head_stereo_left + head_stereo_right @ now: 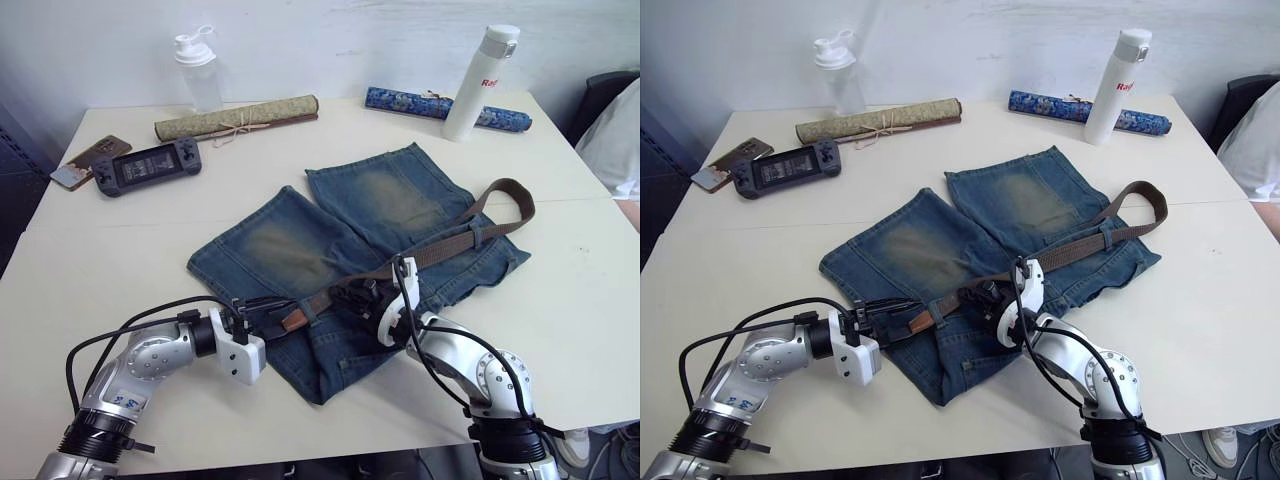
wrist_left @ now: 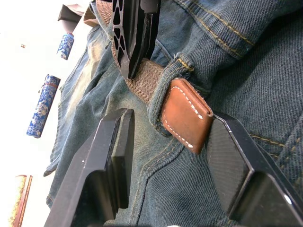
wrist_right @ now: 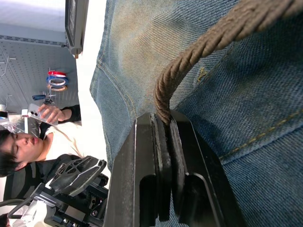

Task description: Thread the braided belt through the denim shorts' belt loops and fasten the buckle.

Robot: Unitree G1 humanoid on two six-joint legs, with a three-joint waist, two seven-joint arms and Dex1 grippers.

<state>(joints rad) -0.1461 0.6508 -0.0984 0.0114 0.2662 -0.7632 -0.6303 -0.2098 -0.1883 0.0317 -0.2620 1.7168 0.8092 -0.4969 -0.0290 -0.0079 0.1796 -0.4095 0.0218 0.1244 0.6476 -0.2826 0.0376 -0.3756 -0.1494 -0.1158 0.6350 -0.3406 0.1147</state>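
The denim shorts [image 1: 330, 240] lie flat in the middle of the white table [image 1: 560, 300]. The braided belt [image 1: 455, 245] runs along the waistband and curls into a free loop at the right [image 1: 512, 195]. Its tan leather tip [image 2: 187, 116] pokes out of a belt loop [image 2: 163, 92]. My left gripper [image 2: 170, 130] is open, one finger on each side of that tip. Just to the right, my right gripper [image 3: 162, 120] is shut on the belt's woven strap [image 3: 189, 52]. The buckle is hidden.
At the back of the table stand a clear bottle [image 1: 200, 70] and a white bottle [image 1: 480, 80], with two rolled mats [image 1: 237, 118] [image 1: 445, 107] lying between them. A handheld game console [image 1: 145, 167] and a phone [image 1: 88, 160] lie back left. A person sits at the right edge [image 1: 615, 140].
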